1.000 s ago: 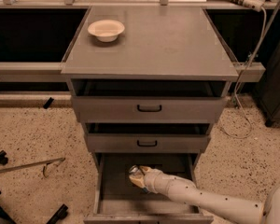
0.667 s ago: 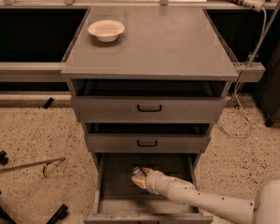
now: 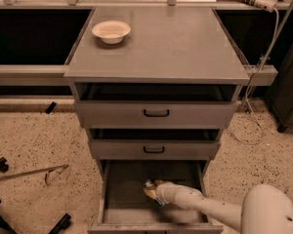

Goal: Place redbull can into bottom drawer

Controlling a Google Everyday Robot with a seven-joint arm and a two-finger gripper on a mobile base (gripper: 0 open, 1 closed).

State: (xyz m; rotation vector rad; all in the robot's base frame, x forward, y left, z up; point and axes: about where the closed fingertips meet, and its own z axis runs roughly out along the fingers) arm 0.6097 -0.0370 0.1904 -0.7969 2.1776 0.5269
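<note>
redbull can [image 3: 148, 184] sits right at the tip of my gripper [image 3: 152, 191], low inside the bottom drawer [image 3: 102, 199], which is pulled out wide. only a small pale shiny bit, with a blue-silver bit just below it, shows just up-left of the gripper, the rest is hidden behind it.

what changed: over the last second the gripper has slid a little right and toward the drawer front. the shiny bit has gone with it, so the can looks to be travelling with me, not left behind. clear drop in height.

what that means, my guess: the can is already within the drawer walls, so the carry is basically done. what's left is set-down, release and backing out.

the gripper is closed on the can and hasn't let go yet. can't tell if the can touches the drawer floor.

long axis: not really readable, too little of the can shows. the visible end points away from my arm [image 3: 205, 206], toward the drawer's back-left, so i judge the axis runs roughly in line with the forearm, low confidence.

above the gripper the middle drawer [image 3: 117, 149] and top drawer [image 3: 112, 115] stand slightly out. bowl [image 3: 111, 31] is far up-left on the cabinet top [image 3: 176, 48], not involved.
</note>
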